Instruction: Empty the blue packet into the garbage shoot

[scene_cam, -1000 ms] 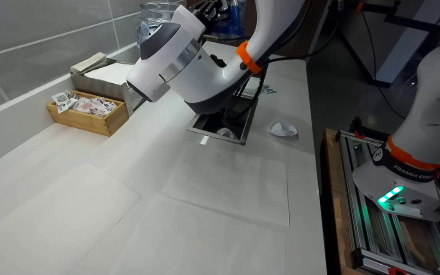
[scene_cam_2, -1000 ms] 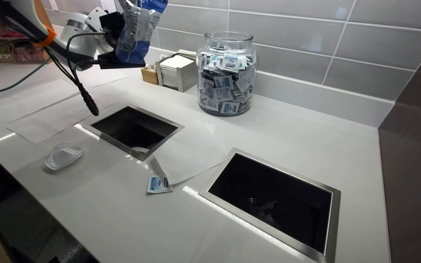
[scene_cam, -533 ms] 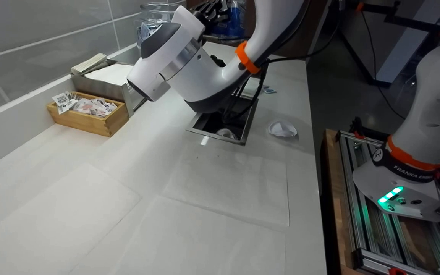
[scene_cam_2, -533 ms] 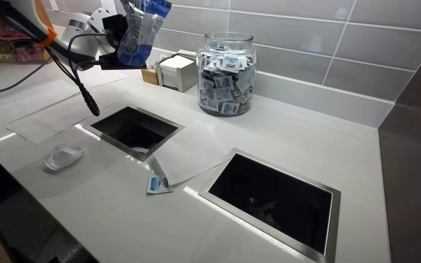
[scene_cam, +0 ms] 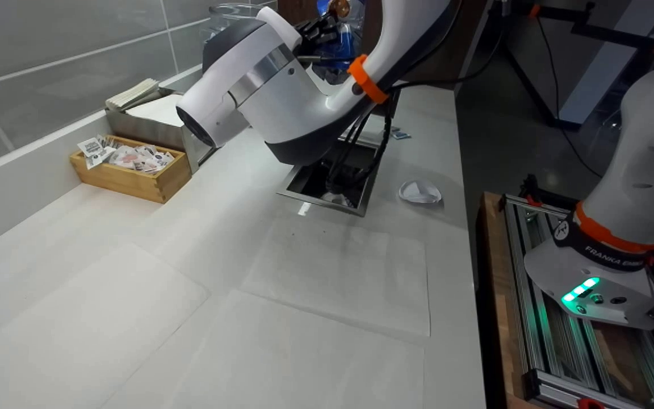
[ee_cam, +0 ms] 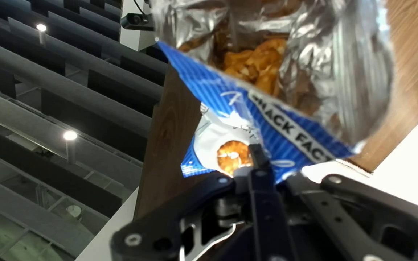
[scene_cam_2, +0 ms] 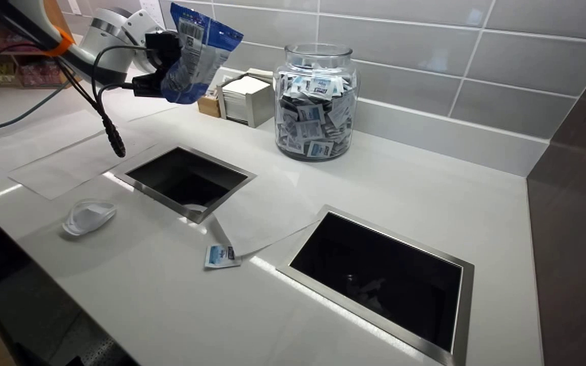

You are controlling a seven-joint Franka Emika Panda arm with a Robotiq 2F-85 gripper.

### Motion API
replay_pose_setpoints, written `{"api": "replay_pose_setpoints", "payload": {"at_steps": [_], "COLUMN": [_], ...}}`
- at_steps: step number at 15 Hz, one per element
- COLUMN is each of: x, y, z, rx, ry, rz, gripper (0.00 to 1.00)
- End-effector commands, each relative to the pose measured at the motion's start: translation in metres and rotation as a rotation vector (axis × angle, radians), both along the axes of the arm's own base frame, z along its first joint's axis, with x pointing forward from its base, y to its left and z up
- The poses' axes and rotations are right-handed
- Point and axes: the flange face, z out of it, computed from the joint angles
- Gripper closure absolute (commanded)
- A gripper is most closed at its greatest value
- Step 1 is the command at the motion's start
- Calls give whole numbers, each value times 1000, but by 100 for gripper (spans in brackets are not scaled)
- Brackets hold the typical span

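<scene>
Glass jar [scene_cam_2: 318, 62] near steel napkin holder [scene_cam_2: 261, 105], end effector [ee_cam: 262, 170] clamped on blue packet [scene_cam_2: 197, 60].

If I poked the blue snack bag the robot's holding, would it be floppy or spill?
The blue snack bag would probably feel floppy, because it looks thin and creased. A hard poke might spill the orange-brown snacks inside, since the wrist view shows the bag gaping open.

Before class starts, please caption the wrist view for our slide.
Jaws gripping an open blue packet, orange-brown snack pieces showing inside.
</scene>
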Motion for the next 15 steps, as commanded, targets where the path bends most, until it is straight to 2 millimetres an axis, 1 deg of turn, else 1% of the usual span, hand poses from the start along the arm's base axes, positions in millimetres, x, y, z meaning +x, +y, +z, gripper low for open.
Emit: {"api": "replay_pose_setpoints", "payload": {"at_steps": [1, 2, 3, 4, 5, 8, 12, 15], "x": [-3, -6, -3, -5, -5, -5, -4, 3], "y": [-4, 9, -4, 4, -1, -2, -2, -4], "z": [1, -1, 1, 0, 2, 4, 9, 16], "rx": [18, 158, 22, 171, 107, 187, 354, 489], "ry": [-6, 87, 2, 85, 58, 66, 108, 113], "rz": [-43, 24, -50, -3, -41, -34, 12, 107], "gripper": [100, 100, 100, 100, 100, 100, 100, 100]}}
